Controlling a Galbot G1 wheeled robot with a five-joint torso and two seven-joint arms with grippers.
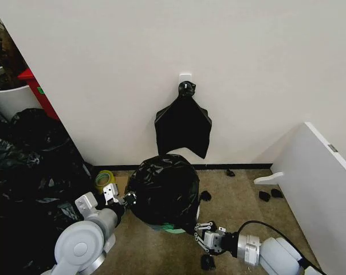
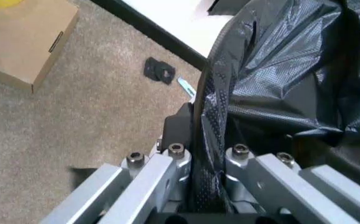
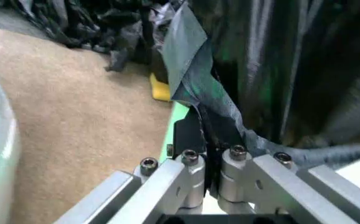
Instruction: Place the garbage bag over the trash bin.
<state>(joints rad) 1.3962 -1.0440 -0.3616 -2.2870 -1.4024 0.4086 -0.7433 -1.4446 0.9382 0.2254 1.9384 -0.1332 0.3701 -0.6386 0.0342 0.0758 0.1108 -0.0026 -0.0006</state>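
The garbage bag (image 1: 164, 192), glossy black and wrinkled, is draped over the trash bin on the carpet by the wall. Of the trash bin only a strip of its pale green rim (image 1: 172, 229) shows under the bag's hem. My left gripper (image 1: 127, 199) is at the bag's left side, shut on a fold of the plastic (image 2: 208, 140). At the bag's lower right, near the rim, my right gripper (image 1: 199, 234) is shut on the hem (image 3: 195, 93). A green strip of the rim (image 3: 178, 116) shows beside its fingers.
A flat black bundle (image 1: 183, 126) hangs from a wall hook above the bin. A heap of black sacks (image 1: 24, 172) fills the left. A yellow tape roll (image 1: 104, 179) and a cardboard box (image 2: 17, 42) lie left of the bin. A white board (image 1: 322, 189) leans at right; small black scraps (image 1: 264, 196) dot the carpet.
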